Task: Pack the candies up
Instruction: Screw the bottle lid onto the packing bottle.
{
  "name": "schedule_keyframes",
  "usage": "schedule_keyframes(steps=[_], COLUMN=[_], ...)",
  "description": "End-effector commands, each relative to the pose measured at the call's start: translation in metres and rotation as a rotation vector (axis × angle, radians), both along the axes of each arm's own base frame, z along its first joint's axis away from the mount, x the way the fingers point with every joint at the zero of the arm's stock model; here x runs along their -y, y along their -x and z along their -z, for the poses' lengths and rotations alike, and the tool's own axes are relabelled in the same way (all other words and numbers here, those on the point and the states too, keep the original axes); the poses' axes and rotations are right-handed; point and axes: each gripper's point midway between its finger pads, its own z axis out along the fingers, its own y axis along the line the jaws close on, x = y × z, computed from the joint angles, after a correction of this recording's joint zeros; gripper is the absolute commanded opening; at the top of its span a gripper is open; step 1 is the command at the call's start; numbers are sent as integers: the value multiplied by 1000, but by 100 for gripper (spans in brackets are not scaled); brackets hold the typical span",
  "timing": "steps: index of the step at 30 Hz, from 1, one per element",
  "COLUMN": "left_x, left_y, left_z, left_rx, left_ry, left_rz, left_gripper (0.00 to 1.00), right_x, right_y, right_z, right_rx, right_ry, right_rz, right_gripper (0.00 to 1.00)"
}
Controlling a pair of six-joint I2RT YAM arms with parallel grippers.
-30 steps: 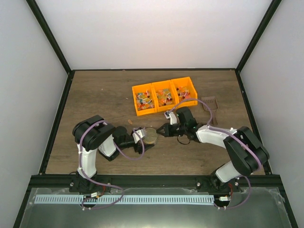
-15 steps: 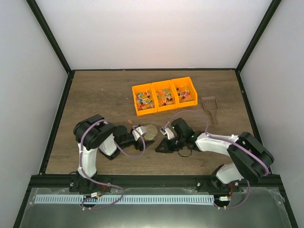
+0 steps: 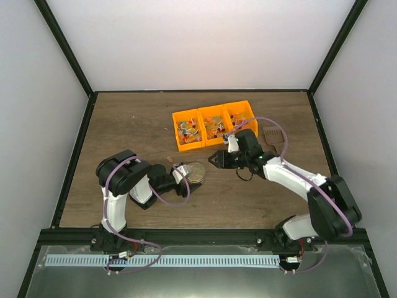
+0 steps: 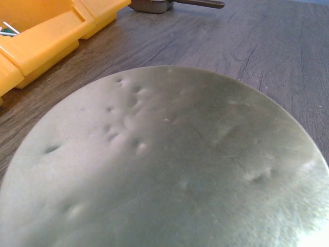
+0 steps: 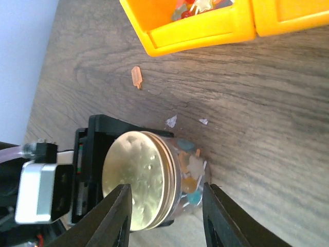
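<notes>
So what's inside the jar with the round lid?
Through the clear wall of the jar, candies in orange, blue and pale colours show. The lid covers the top, so how full it is cannot be seen.

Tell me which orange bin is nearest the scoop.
The rightmost bin in the top view: the scoop lies just right of it; the other two sit farther left.

Bright even light, soft shadows; left wrist view close, blurred.

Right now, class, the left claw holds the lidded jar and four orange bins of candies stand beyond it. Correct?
Not quite: the top view shows three orange bins of candies, not four. The left claw does hold the lidded jar.
</notes>
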Motion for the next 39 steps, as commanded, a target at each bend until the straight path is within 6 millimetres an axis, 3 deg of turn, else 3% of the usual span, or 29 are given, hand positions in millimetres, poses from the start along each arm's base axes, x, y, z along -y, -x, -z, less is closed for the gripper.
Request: schedule_keyframes(steps=[1, 7, 12, 22, 27, 31, 39], left_x=[-1, -1, -1, 0, 0, 0, 0], left_y=[6, 7, 7, 7, 6, 7, 5], left_z=[6, 9, 12, 13, 12, 11, 10], left_rx=[-24, -32, -38, -42, -39, -41, -40], left_ry=[-5, -11, -11, -16, -14, -12, -9], left_rz=[9, 15, 18, 20, 19, 19, 15], left_gripper=[81, 81, 81, 81, 81, 81, 81], right_x=[-16, -36, -47, -63, -65, -63, -59], right_y=[-15, -22, -22, -10, -4, 4, 30], right_z=[1, 9, 21, 29, 37, 45, 55], right_rx=[42, 46, 26, 11, -14, -40, -85], right_ry=[21, -17, -25, -33, -30, -29, -39], right_rz=[-95, -191, -246, -306, -316, -323, -343], right_gripper=[39, 36, 26, 26, 23, 9, 3])
